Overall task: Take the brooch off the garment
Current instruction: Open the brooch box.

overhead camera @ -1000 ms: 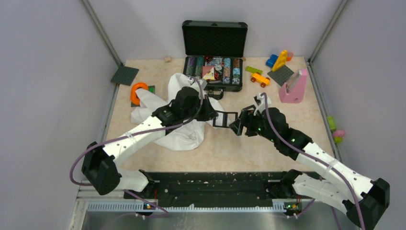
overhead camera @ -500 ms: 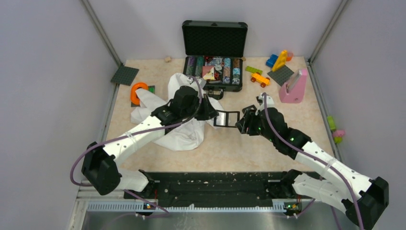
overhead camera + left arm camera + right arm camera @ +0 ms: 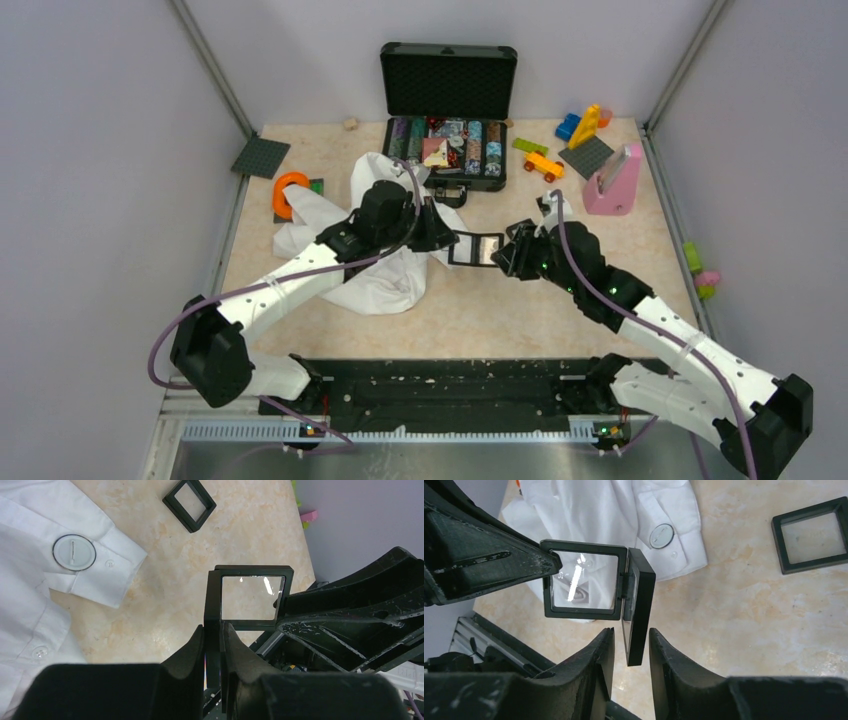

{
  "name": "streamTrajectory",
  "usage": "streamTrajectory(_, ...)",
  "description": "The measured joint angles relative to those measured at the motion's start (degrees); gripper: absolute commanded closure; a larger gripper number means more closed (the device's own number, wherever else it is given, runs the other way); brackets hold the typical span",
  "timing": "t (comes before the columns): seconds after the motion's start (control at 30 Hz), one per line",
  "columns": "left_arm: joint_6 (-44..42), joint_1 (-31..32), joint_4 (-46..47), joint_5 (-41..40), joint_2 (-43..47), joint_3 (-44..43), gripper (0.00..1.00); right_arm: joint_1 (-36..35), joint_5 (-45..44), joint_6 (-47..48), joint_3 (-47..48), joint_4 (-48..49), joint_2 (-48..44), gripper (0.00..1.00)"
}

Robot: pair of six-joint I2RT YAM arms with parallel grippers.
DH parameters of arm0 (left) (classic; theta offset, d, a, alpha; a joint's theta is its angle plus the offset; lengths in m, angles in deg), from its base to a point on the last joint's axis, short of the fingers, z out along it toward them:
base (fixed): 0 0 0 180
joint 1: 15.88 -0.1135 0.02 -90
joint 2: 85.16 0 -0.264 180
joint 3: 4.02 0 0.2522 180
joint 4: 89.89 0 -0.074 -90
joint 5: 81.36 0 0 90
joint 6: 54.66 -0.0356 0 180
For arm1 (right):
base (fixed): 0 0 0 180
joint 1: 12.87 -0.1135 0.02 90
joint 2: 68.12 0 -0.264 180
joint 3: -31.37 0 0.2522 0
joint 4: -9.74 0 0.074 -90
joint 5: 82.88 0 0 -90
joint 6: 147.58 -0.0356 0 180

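Observation:
A white shirt [image 3: 370, 280] lies crumpled at the table's left. On its cuff sits the brooch [image 3: 74, 552], a small round pale disc with a dark rim, also visible in the right wrist view [image 3: 661, 535]. My left gripper [image 3: 213, 627] is shut on the edge of a black hinged square frame [image 3: 476, 247] held in the air over the table. My right gripper [image 3: 630, 635] is open, its jaws straddling the frame's edge-on half [image 3: 640, 605] with a gap on each side. Neither gripper touches the shirt.
A second black square frame [image 3: 189, 504] lies flat on the table beyond the cuff. An open black case [image 3: 448, 140] stands at the back, with an orange ring [image 3: 290, 192] to the left. A pink object [image 3: 612, 185] and toy bricks [image 3: 585, 125] are at the back right.
My right gripper has stayed at the frame's free half and its jaws have narrowed. The frame's two halves have stayed open. The left arm has stayed put.

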State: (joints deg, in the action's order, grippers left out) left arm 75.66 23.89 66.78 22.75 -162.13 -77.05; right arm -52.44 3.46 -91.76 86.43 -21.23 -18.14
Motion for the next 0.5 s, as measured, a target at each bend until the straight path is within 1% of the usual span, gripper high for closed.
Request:
streamTrajectory(0.07,0.3,-0.1,0.7,0.7,0.0,0.3,0.85,0.4,1.0,-0.2,0.0,0.6,0.0,0.70)
streamTrajectory(0.13,0.3,-0.3,1.0,1.2,0.0,0.5,0.85,0.9,1.8,-0.5,0.0,1.1,0.0,0.75)
streamTrajectory(0.27,0.4,-0.5,1.8,1.7,0.0,0.6,0.85,1.2,2.3,-0.6,-0.1,1.4,0.0,0.79)
streamTrajectory(0.4,0.5,-0.7,2.3,2.2,0.0,0.7,0.85,1.5,2.4,-0.9,-0.1,1.3,0.0,0.89)
streamTrajectory(0.47,0.5,-0.9,2.4,2.3,0.1,0.9,0.82,1.8,2.2,-1.0,-0.1,1.0,0.0,0.92)
streamTrajectory(0.5,0.5,-0.9,2.4,2.4,0.1,1.0,0.78,1.9,2.1,-1.0,0.0,0.8,0.0,0.93)
